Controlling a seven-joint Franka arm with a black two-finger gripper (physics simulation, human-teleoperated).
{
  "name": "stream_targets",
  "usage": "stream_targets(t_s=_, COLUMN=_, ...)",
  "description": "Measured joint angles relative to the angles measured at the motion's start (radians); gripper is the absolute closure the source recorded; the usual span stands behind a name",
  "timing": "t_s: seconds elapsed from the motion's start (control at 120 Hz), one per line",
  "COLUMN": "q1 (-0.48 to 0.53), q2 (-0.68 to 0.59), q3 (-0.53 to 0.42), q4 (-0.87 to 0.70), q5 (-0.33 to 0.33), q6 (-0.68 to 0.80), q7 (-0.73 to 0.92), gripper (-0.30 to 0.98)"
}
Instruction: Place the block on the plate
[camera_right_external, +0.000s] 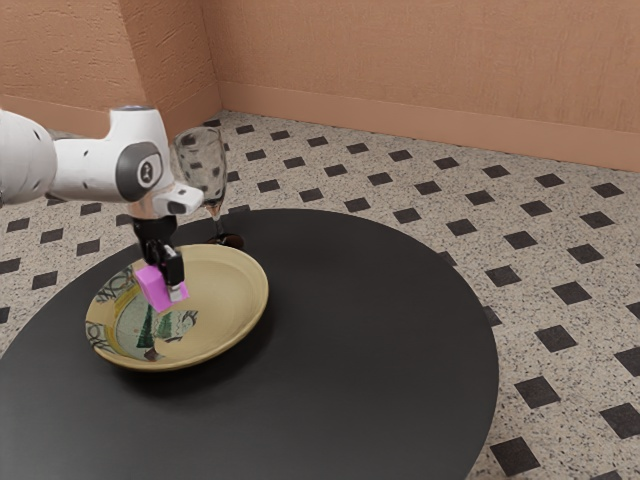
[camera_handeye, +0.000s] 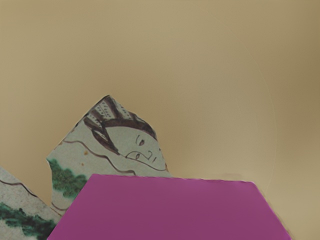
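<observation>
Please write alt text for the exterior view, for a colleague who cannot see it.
A white robot arm holds a pink block in its black gripper over a wide yellowish plate with painted patches. The plate sits on a round black table, near a stemmed glass; black-dotted pale flooring lies beyond.

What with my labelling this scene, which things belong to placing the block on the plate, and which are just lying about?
In the job:
- pink block
- patterned plate
- end effector

Just there:
- stemmed glass
- black table, bearing the plate
</observation>
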Motion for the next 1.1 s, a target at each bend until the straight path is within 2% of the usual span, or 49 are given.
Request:
stream_targets(t_s=0.117, q1=-0.001, q2=0.014, q3=-0.001, q4=-0.002, q5=-0.007, q6=0.017, q7=0.011, gripper=0.42)
stream_targets(t_s=0.167, q1=-0.001, q2=0.017, q3=-0.002, q4=-0.003, q5=-0.008, q6=0.021, q7=0.016, gripper=0.37)
stream_targets(t_s=0.217, q1=-0.002, q2=0.018, q3=-0.002, q4=-0.002, q5=-0.010, q6=0.024, q7=0.021, gripper=0.24)
stream_targets(t_s=0.333, q1=-0.003, q2=0.020, q3=-0.004, q4=-0.002, q5=-0.015, q6=0.028, q7=0.032, gripper=0.14)
stream_targets(t_s=0.5, q1=-0.003, q2=0.020, q3=-0.005, q4=-0.002, q5=-0.017, q6=0.033, q7=0.044, gripper=0.06)
stream_targets(t_s=0.733, q1=-0.028, q2=-0.023, q3=-0.009, q4=0.015, q5=-0.016, q6=0.022, q7=0.057, gripper=0.02)
stream_targets(t_s=1.1, q1=-0.054, q2=-0.149, q3=-0.194, q4=0.145, q5=0.003, q6=-0.092, q7=0.063, gripper=0.00)
